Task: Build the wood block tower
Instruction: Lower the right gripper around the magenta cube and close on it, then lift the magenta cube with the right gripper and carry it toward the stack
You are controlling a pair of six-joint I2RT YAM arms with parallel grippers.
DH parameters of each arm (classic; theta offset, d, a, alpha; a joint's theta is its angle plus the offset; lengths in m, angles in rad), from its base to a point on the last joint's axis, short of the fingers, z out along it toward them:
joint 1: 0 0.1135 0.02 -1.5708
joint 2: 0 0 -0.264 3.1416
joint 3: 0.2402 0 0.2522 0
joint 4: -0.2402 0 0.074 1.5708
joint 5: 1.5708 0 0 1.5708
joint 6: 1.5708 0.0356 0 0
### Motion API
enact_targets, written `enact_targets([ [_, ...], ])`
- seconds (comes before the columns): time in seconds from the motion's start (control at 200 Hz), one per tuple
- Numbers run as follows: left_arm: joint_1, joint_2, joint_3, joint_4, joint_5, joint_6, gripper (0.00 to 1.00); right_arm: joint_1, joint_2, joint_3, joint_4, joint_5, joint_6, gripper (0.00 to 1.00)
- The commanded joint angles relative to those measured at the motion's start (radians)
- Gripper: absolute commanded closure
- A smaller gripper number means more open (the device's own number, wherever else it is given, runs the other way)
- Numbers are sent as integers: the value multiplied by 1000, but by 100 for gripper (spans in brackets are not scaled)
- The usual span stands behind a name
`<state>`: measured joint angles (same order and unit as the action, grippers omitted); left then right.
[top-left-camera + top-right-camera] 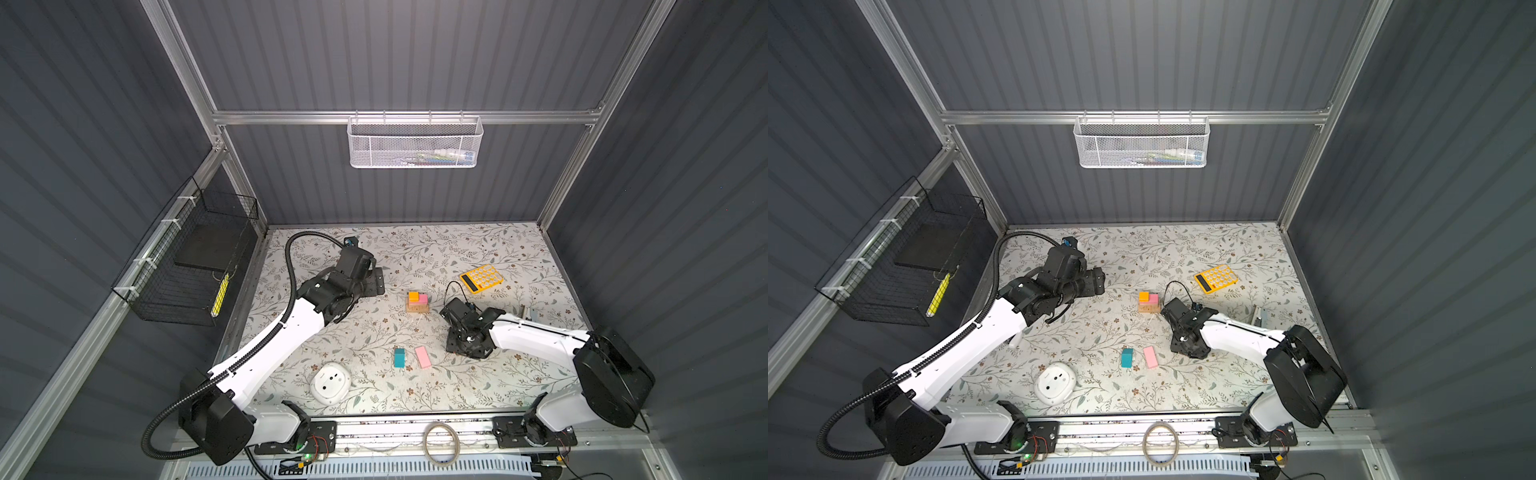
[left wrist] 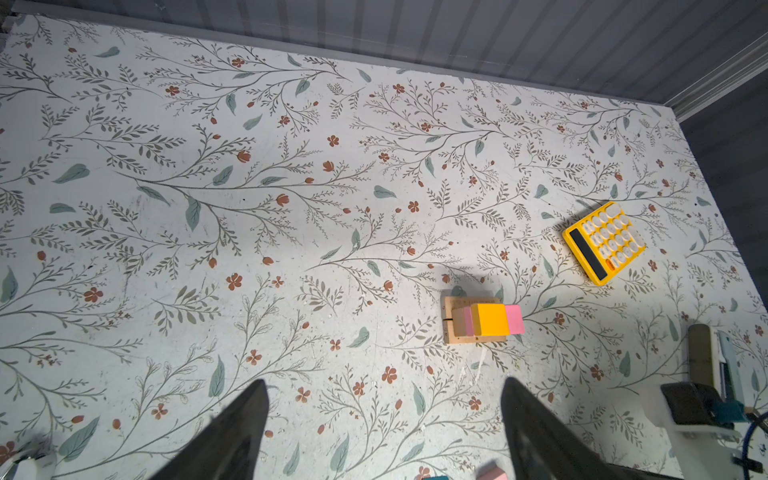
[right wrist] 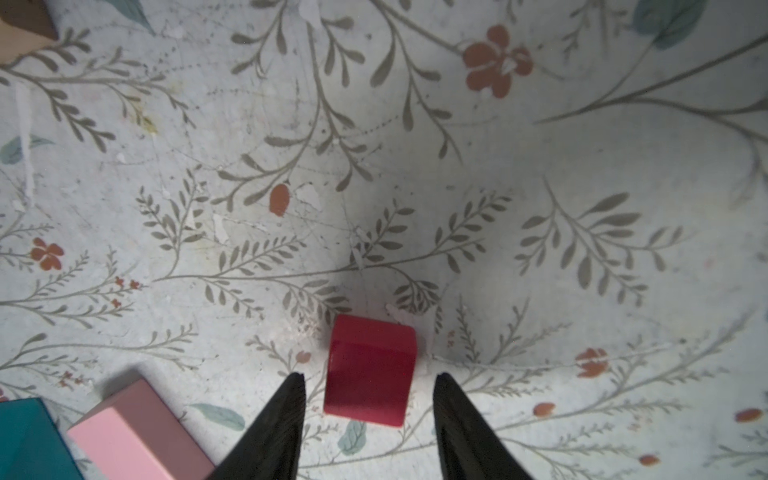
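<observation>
The tower (image 1: pixel 417 303) (image 1: pixel 1149 303) (image 2: pixel 478 322) stands mid-table: a tan base with an orange cube (image 1: pixel 413 296) and a pink slab (image 1: pixel 423 298) on it. My right gripper (image 3: pixel 370 375) (image 1: pixel 457 347) points down with its jaws open around the red cube (image 3: pixel 370 370); a small gap shows on each side. The cube rests on the table and is hidden under the gripper in both top views. A teal block (image 1: pixel 400 357) (image 3: pixel 29 440) and a loose pink slab (image 1: pixel 423 356) (image 3: pixel 137 432) lie just left of it. My left gripper (image 2: pixel 385 381) (image 1: pixel 370 282) hangs open and empty, left of the tower.
A yellow calculator (image 1: pixel 482 279) (image 2: pixel 604 243) lies behind and to the right of the tower. A white round device (image 1: pixel 331 383) sits front left. A small grey tool (image 1: pixel 528 312) lies near the right edge. A black wire basket (image 1: pixel 187 266) hangs on the left wall.
</observation>
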<state>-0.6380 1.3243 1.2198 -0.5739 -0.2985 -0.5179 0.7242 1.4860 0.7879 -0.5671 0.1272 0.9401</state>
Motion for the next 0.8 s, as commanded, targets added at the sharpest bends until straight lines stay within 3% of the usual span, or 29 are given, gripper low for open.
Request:
enact_targets([
  [0.0,11,16,-8,14,16,-9,12,-6,14,-9,3,-7,3,51],
  [0.795,20,30,-11,24,40,-11,12,-8,36,-5,16,-26,-15,70],
])
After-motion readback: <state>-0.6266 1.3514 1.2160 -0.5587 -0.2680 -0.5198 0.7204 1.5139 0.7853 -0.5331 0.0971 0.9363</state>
